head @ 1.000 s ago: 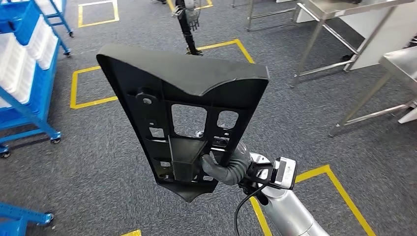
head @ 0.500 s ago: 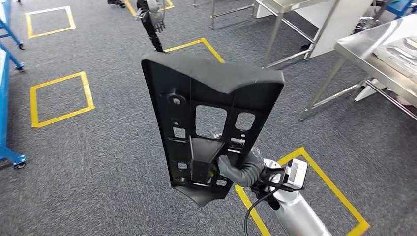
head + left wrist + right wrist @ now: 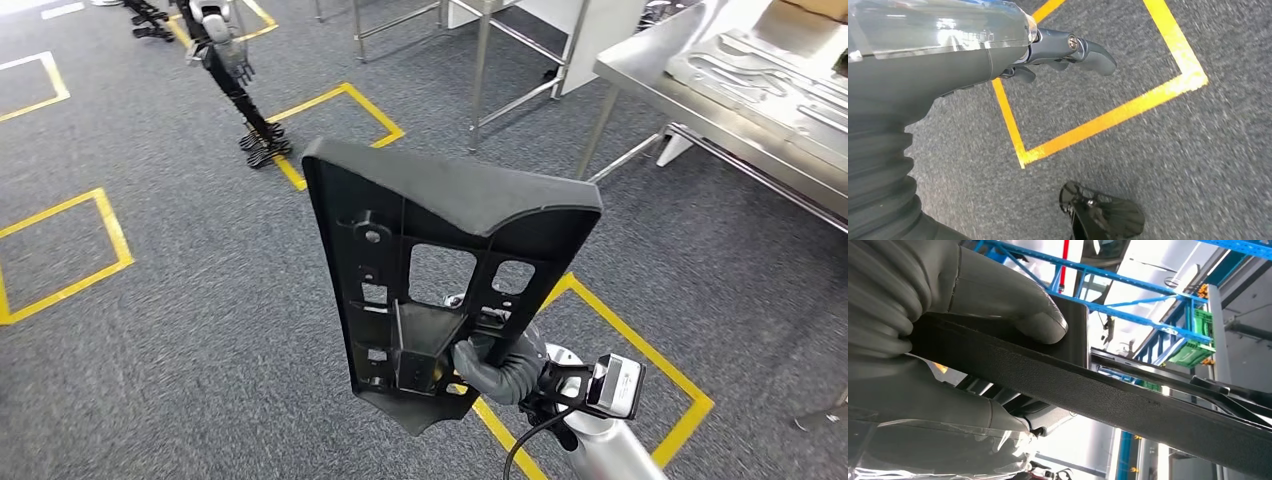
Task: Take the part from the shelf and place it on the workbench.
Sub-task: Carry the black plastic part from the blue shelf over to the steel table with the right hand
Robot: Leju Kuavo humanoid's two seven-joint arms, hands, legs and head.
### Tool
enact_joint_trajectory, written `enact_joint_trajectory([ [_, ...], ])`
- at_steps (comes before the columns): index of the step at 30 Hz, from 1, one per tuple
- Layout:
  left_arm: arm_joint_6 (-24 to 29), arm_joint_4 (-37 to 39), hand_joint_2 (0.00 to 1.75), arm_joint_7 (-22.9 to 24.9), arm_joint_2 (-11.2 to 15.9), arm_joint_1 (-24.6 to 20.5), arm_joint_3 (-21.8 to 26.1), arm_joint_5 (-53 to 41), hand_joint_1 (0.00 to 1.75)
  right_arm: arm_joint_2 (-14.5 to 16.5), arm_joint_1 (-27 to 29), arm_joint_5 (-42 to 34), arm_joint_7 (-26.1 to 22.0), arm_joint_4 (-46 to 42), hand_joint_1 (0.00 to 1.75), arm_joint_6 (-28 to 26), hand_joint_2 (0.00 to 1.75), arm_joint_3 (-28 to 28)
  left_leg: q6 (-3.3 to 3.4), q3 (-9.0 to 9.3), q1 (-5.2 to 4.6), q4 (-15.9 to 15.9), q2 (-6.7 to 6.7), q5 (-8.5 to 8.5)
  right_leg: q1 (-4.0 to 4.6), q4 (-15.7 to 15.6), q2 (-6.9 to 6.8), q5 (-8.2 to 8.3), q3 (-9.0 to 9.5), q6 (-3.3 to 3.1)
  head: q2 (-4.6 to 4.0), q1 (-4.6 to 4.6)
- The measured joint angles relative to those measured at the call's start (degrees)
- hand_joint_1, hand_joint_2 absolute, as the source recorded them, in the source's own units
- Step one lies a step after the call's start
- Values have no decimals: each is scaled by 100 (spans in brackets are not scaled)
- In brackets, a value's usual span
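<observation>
The part [image 3: 440,210] is a large black plastic panel with ribs and cut-outs, standing upright in the middle of the head view. My right hand [image 3: 500,365] grips it low down by a rib, the thumb pressing on the black edge [image 3: 1128,400] in the right wrist view, where the hand [image 3: 998,295] wraps around it. The steel workbench [image 3: 720,125] stands at the upper right, with grey moulded pieces [image 3: 770,70] lying on it. My left hand [image 3: 1063,50] hangs over the carpet, holding nothing, fingers loosely apart.
Grey carpet with yellow taped squares [image 3: 610,320] lies all around. Another robot with black legs and a grey hand [image 3: 235,80] is at the upper left. The steel legs of another table [image 3: 480,70] stand at the top centre.
The whole view has swung: the blue shelf has left the picture on the left and the workbench has come further in at the right. The part stays held in my right hand.
</observation>
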Motion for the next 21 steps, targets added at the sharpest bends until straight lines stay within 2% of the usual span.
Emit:
enact_joint_trajectory([
  [1,2,0,175,0,-2,-1,7,0,0,0,0,5,3,-5,175,12,175,0,16,165,2,-392,-68,243,-2,10,78,-6,9,10,0,0],
  [2,4,0,175,0,-2,-2,13,0,0,0,-6,2,6,-10,175,20,175,-2,40,347,4,-809,-200,430,1,22,148,-14,12,26,0,0],
  [3,6,0,175,-2,-2,-3,21,0,0,0,-16,-9,12,-14,175,28,175,-5,63,498,9,-1148,-317,553,2,38,217,-20,3,49,0,0],
  [4,7,0,175,-3,-1,-5,30,0,0,-1,-26,-31,18,-17,175,41,175,-14,88,585,6,-1347,-406,598,-2,50,278,-22,-15,80,0,0],
  [5,7,0,175,-4,-1,-12,37,-1,0,-4,-35,-56,23,-17,175,54,175,-28,115,616,0,-1416,-433,585,-10,55,339,-15,-38,116,0,0],
  [6,5,0,175,-6,-1,-22,42,-2,0,-9,-40,-76,28,-18,175,66,175,-48,142,623,-2,-1434,-378,590,-20,54,402,-5,-60,156,0,0],
  [7,2,-1,175,-5,-3,-32,44,-4,0,-19,-39,-93,31,-21,175,78,175,-77,180,627,1,-1451,-313,605,-28,62,408,-7,-74,191,0,0],
  [8,-4,-1,175,-6,-4,-38,45,-8,0,-32,-42,-104,33,-27,175,86,175,-107,220,637,9,-1475,-246,621,-21,118,311,-50,-106,223,0,1],
  [9,-10,-2,175,-6,-6,-38,46,-13,0,-46,-50,-112,34,-34,175,95,175,-135,261,647,16,-1501,-175,635,-12,270,153,-153,-182,251,0,1],
  [11,-19,-2,175,-7,-8,-20,46,-23,0,-73,-60,-126,36,-45,175,106,175,-181,311,654,6,-1523,-28,636,-16,928,-202,-511,-508,301,0,1],
  [12,-19,-2,175,-7,-8,-10,47,-28,0,-85,-55,-128,36,-44,175,107,175,-198,320,653,-1,-1521,49,629,-32,1320,-275,-674,-710,324,0,0],
  [13,-19,-2,175,-7,-7,-5,48,-34,0,-98,-41,-131,37,-44,175,107,175,-217,320,653,-5,-1518,125,620,-49,1610,-306,-756,-860,343,0,0],
  [14,-21,-2,175,-7,-7,-7,49,-42,0,-114,-28,-132,38,-43,175,107,175,-237,316,657,-7,-1516,199,609,-62,1693,-325,-724,-907,357,0,0],
  [15,-25,-2,175,-7,-6,-13,49,-51,0,-130,-21,-134,38,-42,175,107,175,-257,307,666,-7,-1513,270,596,-69,1543,-355,-591,-833,362,0,0],
  [16,-31,-2,175,-7,-6,-23,50,-58,0,-143,-18,-136,39,-42,175,108,175,-275,294,684,-8,-1510,336,579,-69,1186,-422,-393,-645,355,0,0],
  [18,-49,-2,175,-9,-6,-36,50,-64,0,-158,-26,-141,40,-44,175,109,175,-304,246,727,-30,-1500,455,536,-28,381,-672,-96,-223,294,0,0],
  [19,-60,-2,175,-10,-5,-43,50,-64,0,-160,-31,-146,40,-45,175,109,175,-314,216,744,-43,-1496,508,516,-4,149,-747,-36,-105,255,0,0],
  [20,-71,-2,175,-10,-4,-50,50,-64,0,-162,-36,-151,42,-46,175,109,175,-324,185,757,-55,-1492,563,498,20,60,-766,-34,-68,220,0,0],
  [21,-80,-2,175,-10,-3,-63,50,-64,0,-164,-37,-156,44,-47,175,109,175,-334,153,772,-61,-1494,621,485,32,60,-688,-28,-79,190,0,0],
])
